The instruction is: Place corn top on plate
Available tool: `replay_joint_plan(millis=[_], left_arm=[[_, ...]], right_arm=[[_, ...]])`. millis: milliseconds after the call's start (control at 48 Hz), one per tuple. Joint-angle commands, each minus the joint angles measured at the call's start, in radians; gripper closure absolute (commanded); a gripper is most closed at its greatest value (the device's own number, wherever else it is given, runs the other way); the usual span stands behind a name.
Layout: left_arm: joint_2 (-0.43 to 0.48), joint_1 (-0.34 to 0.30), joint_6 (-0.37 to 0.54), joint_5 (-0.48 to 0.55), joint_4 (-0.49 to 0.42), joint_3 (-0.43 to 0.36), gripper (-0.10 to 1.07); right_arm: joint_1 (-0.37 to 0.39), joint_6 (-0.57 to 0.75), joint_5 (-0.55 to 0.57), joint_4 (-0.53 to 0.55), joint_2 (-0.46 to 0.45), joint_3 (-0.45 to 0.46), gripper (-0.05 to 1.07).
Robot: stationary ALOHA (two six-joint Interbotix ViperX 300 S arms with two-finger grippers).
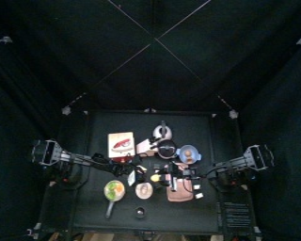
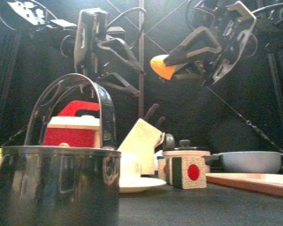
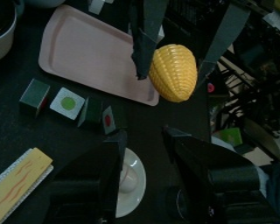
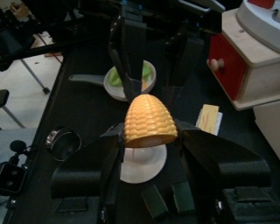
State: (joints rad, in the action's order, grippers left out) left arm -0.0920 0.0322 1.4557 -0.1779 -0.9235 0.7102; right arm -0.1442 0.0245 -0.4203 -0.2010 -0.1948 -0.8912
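While the right gripper (image 4: 150, 133) hangs high over the table's (image 3: 25, 140) middle w/ jaws clamped on the corn top (image 4: 150, 121), the left gripper (image 3: 149, 150) faces it, jaws apart & empty, probably ready for a handover or to steady the piece. Holding it aloft keeps it clear of the clutter. Below, toward the front edge, the white plate (image 3: 140, 188) carries a whitish round piece (image 3: 125, 179); the pink tray (image 3: 90, 52) lies bare.
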Motion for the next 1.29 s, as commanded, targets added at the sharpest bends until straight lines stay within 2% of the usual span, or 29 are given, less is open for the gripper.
replay_joint_plan(millis=[0,271,458,604,771,917,1271], left_arm=[[-0.018,-0.002,-0.002,-0.003,0.000,-0.011,0.20],[-0.075,0.011,-0.006,-0.005,-0.014,0.021,0.20],[-0.161,0.061,-0.006,0.000,-0.057,0.109,0.20],[-0.219,0.112,-0.008,0.035,-0.072,0.172,0.20],[-0.256,0.160,-0.008,0.087,-0.120,0.235,0.20],[-0.270,0.204,-0.006,0.121,-0.124,0.264,0.20],[-0.273,0.282,-0.008,0.235,-0.087,0.287,0.19]], right_arm=[[-0.005,0.002,0.011,-0.002,-0.029,0.008,0.38],[-0.015,0.003,0.179,-0.081,-0.078,-0.026,0.38],[-0.021,0.002,0.290,-0.242,-0.120,-0.103,0.37],[-0.028,0.000,0.339,-0.316,-0.127,-0.149,0.36],[-0.028,0.002,0.385,-0.328,-0.126,-0.186,0.36],[-0.026,0.002,0.394,-0.330,-0.118,-0.186,0.33],[-0.021,0.003,0.442,-0.330,-0.115,-0.186,0.16]])
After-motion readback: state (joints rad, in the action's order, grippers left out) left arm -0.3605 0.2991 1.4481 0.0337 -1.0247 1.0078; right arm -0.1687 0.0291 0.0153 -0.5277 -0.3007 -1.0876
